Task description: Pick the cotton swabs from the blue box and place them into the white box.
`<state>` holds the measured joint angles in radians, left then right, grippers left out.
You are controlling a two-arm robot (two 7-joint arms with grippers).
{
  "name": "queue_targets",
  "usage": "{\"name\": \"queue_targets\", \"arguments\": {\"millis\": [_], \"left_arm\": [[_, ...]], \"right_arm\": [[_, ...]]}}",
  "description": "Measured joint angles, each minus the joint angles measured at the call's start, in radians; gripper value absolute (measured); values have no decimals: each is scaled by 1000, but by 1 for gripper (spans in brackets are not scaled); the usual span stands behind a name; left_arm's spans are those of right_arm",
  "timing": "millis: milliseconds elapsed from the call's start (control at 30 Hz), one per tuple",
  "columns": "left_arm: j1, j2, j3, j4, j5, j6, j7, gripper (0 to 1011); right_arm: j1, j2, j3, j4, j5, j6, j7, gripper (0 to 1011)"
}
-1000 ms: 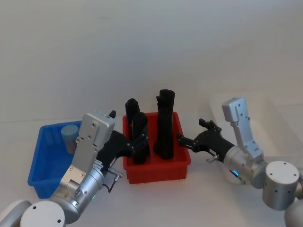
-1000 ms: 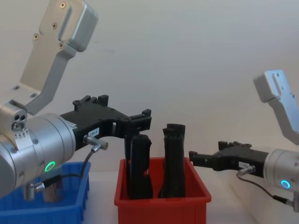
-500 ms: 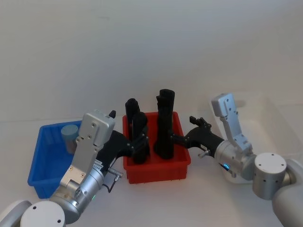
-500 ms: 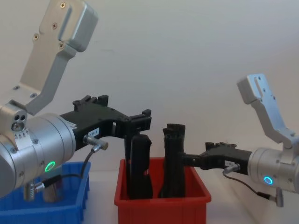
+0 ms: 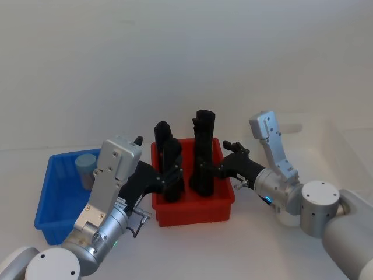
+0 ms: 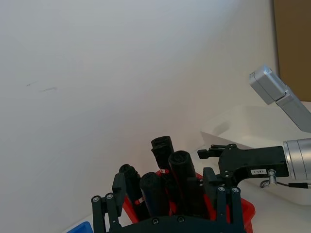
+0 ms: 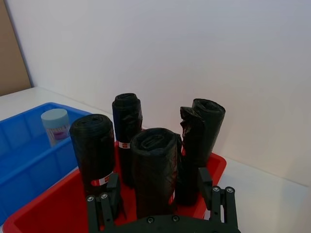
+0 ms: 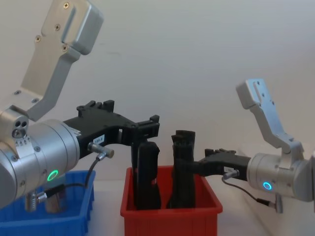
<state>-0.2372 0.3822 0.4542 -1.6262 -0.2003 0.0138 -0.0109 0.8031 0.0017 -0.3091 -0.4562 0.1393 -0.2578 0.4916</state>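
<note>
Right claw (image 5: 220,168) has swung leftward since a second ago, from out beside the red bin (image 5: 192,205) to over its right rim, tips now right at the tall black rolls (image 5: 203,153); left claw (image 5: 169,175) has not shifted; left arm sits low at the near left, its claw reaching over the red bin's left rim, fingers spread apart with nothing held, tips flanking the shorter black rolls; left wrist view confirms the gap, rolls standing between and beyond the two fingers (image 6: 219,204); right arm comes in from the near right; right wrist view shows its fingers (image 7: 111,194) apart either side of the nearest roll, gripping nothing; whether they touch it I cannot tell; red bin stands at centre of the bench (image 5: 262,251), four black rolls upright in it; blue box (image 5: 55,201) is just left of the red bin, partly behind the left arm; one jar of the cotton swabs (image 5: 87,167) stands upright in its far part, pale lid up; white box (image 5: 332,151) sits at far right of the bench, well apart from the blue box, behind the right arm.
</note>
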Motion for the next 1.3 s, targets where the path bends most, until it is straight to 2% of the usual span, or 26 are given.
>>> {"name": "queue_targets", "arguments": {"millis": [233, 500, 867, 900, 1067, 1300], "left_arm": [[0, 0, 0, 0, 0, 0, 0, 1004], [0, 0, 0, 0, 0, 0, 0, 1004], [0, 0, 0, 0, 0, 0, 0, 1004], [0, 0, 0, 0, 0, 0, 0, 1004], [0, 0, 0, 0, 0, 0, 0, 1004], [0, 0, 0, 0, 0, 0, 0, 1004]], "right_arm": [[61, -25, -3, 114, 5, -39, 9, 1001], [117, -46, -1, 212, 10, -73, 18, 1000], [170, -69, 8, 304, 19, -102, 42, 733], [175, -72, 9, 314, 20, -105, 43, 667], [190, -77, 14, 338, 21, -113, 44, 517], [202, -82, 22, 357, 22, -122, 44, 452]]}}
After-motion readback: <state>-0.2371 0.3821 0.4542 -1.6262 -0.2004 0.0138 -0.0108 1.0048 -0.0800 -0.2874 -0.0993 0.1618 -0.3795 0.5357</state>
